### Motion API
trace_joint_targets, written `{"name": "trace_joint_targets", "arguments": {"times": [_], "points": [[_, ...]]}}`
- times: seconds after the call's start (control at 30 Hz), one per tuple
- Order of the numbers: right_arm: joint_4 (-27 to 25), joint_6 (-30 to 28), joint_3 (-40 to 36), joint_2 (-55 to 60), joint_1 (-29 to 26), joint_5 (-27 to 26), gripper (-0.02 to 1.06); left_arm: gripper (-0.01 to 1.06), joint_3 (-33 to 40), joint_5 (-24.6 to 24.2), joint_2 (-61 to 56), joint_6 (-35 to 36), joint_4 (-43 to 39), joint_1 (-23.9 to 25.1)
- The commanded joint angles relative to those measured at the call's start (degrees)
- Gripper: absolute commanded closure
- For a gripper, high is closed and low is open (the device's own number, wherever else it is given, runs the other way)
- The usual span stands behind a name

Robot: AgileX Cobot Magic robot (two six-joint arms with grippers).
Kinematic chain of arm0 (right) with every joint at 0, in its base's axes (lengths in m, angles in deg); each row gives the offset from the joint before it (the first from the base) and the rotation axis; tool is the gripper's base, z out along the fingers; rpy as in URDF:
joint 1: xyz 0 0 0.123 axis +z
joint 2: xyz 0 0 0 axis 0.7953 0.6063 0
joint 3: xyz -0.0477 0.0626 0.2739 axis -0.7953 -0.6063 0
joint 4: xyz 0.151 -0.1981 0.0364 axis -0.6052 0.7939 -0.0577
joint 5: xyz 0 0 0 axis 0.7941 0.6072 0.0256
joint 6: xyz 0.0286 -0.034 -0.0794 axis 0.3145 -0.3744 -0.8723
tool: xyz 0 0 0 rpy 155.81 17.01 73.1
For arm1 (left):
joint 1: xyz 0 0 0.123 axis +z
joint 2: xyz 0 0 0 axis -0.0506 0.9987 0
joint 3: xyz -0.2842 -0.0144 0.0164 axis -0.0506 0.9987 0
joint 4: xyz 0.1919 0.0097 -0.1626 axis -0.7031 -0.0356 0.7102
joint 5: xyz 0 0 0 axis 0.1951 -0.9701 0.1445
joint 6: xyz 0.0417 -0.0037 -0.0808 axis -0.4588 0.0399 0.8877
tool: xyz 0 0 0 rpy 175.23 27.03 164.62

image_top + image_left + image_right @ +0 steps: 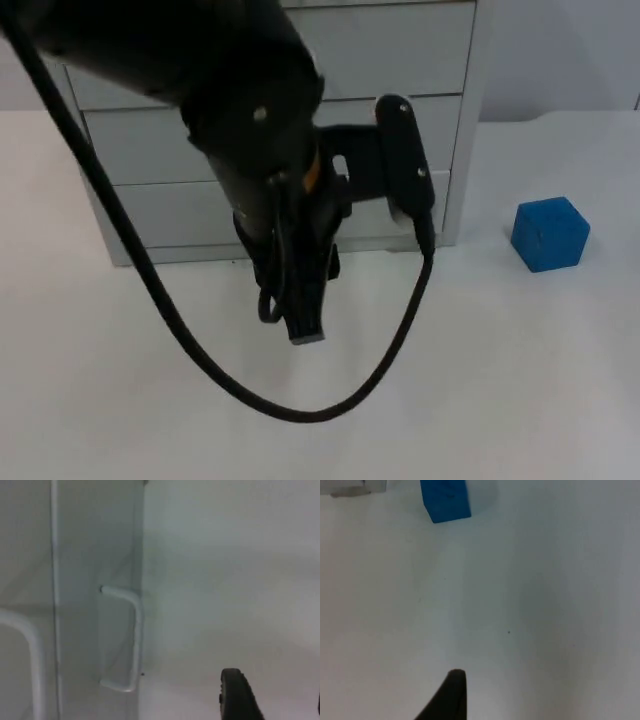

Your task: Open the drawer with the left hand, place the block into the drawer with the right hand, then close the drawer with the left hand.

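Note:
A light grey drawer cabinet (pixel 400 60) stands at the back of the table with all its visible drawers shut. My left gripper (pixel 305 322) hangs low in front of its bottom drawer (pixel 180 210), a little away from it. In the left wrist view the gripper (pixel 275 702) is part open, with a curved white handle (pixel 135 635) ahead and nothing between the fingers. A blue block (pixel 549 233) sits on the table to the right of the cabinet. My right gripper (pixel 452 695) waits above bare table, well short of the block (pixel 445 500).
The white table top (pixel 500 400) stretches out in front of the cabinet and around the block. A second drawer handle (pixel 30 645) shows beside the first. The cabinet's corner (pixel 355 486) lies near the block.

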Motion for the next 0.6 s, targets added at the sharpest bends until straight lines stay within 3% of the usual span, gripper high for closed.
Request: {"name": "trace_joint_targets", "arguments": {"times": [0.0, 0.1, 0.23, 0.37, 0.57], "points": [[-0.2, -0.3, 0.3, -0.2, 0.0, 0.1, -0.01, 0.65, -0.4, 2.3, 1.2, 4.5, -7.7, -0.1], [-0.2, -0.3, 0.3, -0.2, 0.0, 0.1, -0.01, 0.65, -0.4, 3.7, 4.2, 13.4, -21.8, -0.1], [-0.2, -0.3, 0.3, -0.2, 0.0, 0.1, -0.01, 0.65, -0.4, 4.6, 6.1, 19.8, -30.2, -0.1], [-0.2, -0.3, 0.3, -0.2, 0.0, -0.2, -0.01, 0.65, -1.5, 4.5, 8.8, 24.3, -35.5, 0.4], [-0.2, -0.3, 0.3, -0.2, 0.0, -0.4, -0.01, 0.65, -3.0, 4.5, 11.8, 25.9, -35.7, 2.8]]}}
